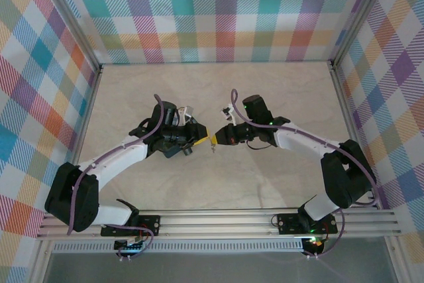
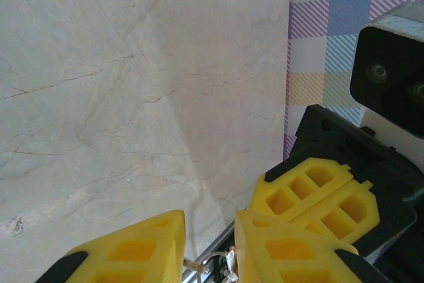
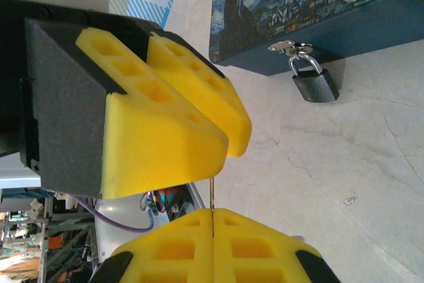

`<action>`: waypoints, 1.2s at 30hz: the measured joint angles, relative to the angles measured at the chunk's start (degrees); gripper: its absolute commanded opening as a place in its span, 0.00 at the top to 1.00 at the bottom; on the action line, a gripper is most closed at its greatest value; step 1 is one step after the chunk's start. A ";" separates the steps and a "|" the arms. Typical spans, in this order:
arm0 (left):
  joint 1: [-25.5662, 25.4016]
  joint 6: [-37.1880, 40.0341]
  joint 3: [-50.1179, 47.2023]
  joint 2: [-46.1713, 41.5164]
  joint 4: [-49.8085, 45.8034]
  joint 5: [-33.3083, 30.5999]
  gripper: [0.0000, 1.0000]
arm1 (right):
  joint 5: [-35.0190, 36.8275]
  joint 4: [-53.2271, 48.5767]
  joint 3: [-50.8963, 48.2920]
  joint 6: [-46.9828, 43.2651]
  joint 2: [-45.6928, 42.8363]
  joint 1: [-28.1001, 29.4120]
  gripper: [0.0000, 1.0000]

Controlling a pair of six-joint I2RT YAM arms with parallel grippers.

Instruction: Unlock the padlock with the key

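Observation:
The key (image 3: 212,193), a thin metal sliver seen edge-on, sticks up out of my right gripper (image 3: 212,213), which is shut on it. Its upper end runs between the yellow fingers (image 3: 165,117) of my left gripper. In the left wrist view, the key's head and wire ring (image 2: 232,256) sit in the gap of my left gripper (image 2: 211,222), whose jaws stand a little apart around them. The right gripper's fingers (image 2: 318,197) are close on the right. The small dark padlock (image 3: 315,85) hangs shut from a hasp on the box. The two grippers (image 1: 201,137) (image 1: 218,138) meet mid-table.
A dark blue box (image 3: 318,11) with a yellow swirl picture stands behind the padlock. The pale marble tabletop (image 1: 218,91) lies all round. Checked walls (image 1: 218,11) close in the back and both sides. An aluminium rail (image 1: 218,220) runs along the near edge.

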 measured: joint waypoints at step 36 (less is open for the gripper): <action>1.22 -0.68 0.04 0.22 1.14 -0.22 1.00 | -3.19 11.72 -0.44 9.68 4.94 -0.07 0.87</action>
